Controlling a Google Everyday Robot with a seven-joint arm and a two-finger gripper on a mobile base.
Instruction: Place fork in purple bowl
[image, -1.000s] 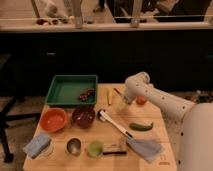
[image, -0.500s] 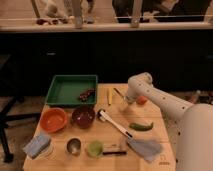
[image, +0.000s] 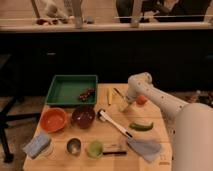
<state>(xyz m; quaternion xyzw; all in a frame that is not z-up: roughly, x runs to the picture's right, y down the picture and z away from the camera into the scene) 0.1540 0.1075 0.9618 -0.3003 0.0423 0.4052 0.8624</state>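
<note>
Dark cabinet fronts run behind a pale wooden table (image: 160, 155), with a counter ledge and blurred shapes above them. At the table's back left sits a green tray (image: 65, 90) holding a small dark-red cluster (image: 86, 94) near its right front corner. In front of the tray, an orange bowl (image: 53, 120) and the purple bowl (image: 83, 116) stand side by side, the purple one to the right and just below the tray's corner. The fork (image: 118, 92) lies flat on the wood at the back centre, well apart from the purple bowl, with a yellow stick (image: 109, 96) just to its left. The robot's white arm (image: 160, 100) reaches in from the right, and its gripper (image: 124, 106) hangs low over the table just in front of the fork and right of the yellow stick; whether the claw is wide, narrow or holding something cannot be told from this view. A small orange object (image: 141, 100) sits right beside the arm's wrist. Between the gripper and the purple bowl, a long white-handled utensil (image: 115, 124) lies slantwise, its head close to the bowl's right rim. A green pepper (image: 141, 126) lies to its right. Along the front edge are a blue cloth (image: 37, 145), a steel cup (image: 74, 146), a green cup (image: 95, 148), a small dark item (image: 116, 151) and a second blue cloth (image: 145, 147).
</note>
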